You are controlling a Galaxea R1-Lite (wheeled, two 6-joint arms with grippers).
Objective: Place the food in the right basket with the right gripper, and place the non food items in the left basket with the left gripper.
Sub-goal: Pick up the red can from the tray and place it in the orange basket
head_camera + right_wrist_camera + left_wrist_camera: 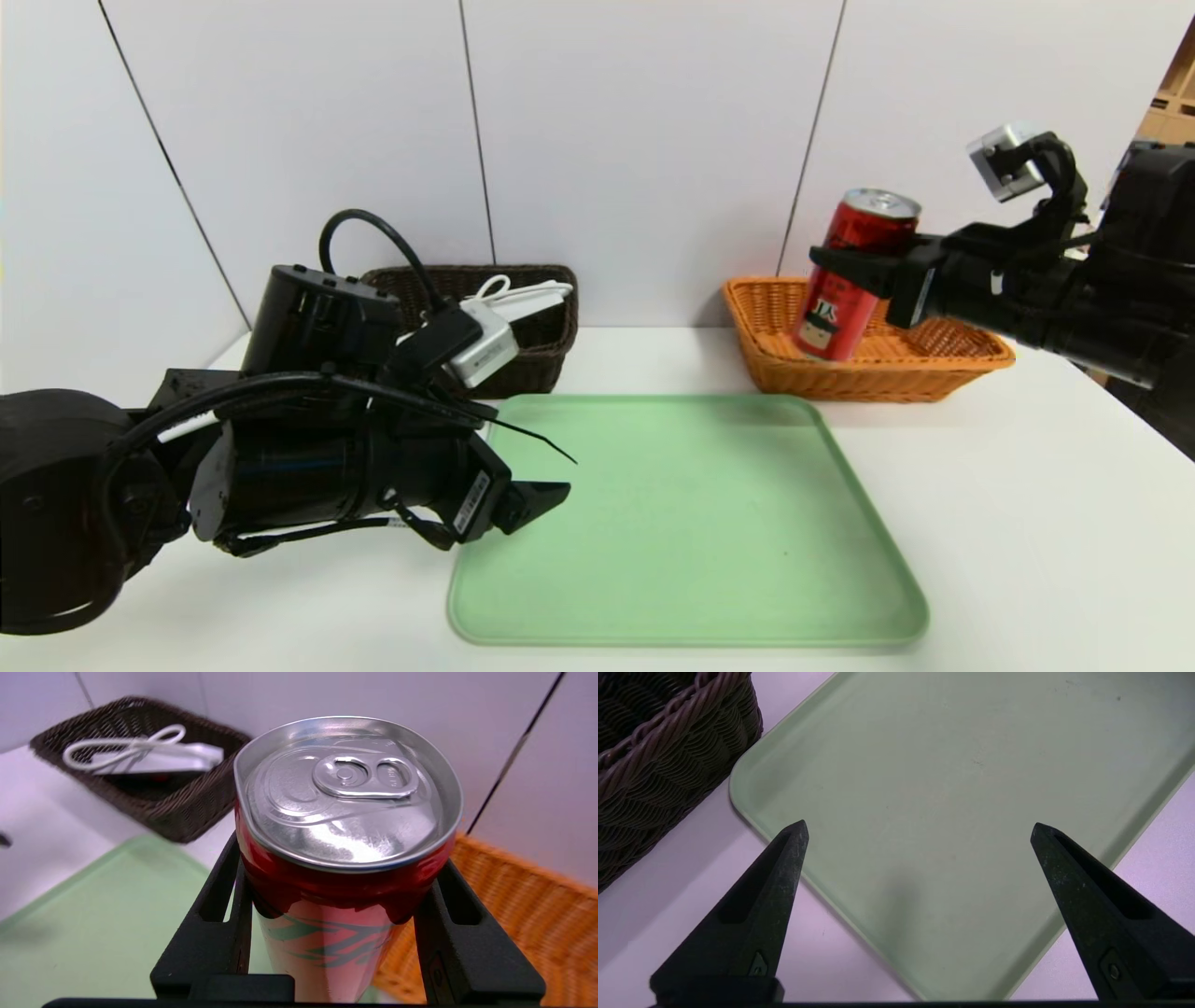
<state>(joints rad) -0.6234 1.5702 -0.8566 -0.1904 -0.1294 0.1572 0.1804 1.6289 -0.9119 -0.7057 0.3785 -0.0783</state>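
My right gripper [857, 267] [338, 858] is shut on the red drink can [854, 280] [348, 812], just below its silver top. The can tilts slightly, and its lower end hangs in the air in front of the left part of the orange wicker basket [934, 359] [537, 914]. The white power strip [485, 345] [154, 760] with its bundled cord lies in the dark brown basket [541, 355] [668, 756] [187, 807]. The red duck does not show clearly. My left gripper [546, 481] [920, 828] is open and holds nothing, low over the tray's left side beside the dark basket.
A bare light green tray [691, 523] [948, 765] lies at the table's centre between the two baskets. White wall panels [644, 140] stand close behind both baskets. The white table [1027, 523] runs on to the right of the tray.
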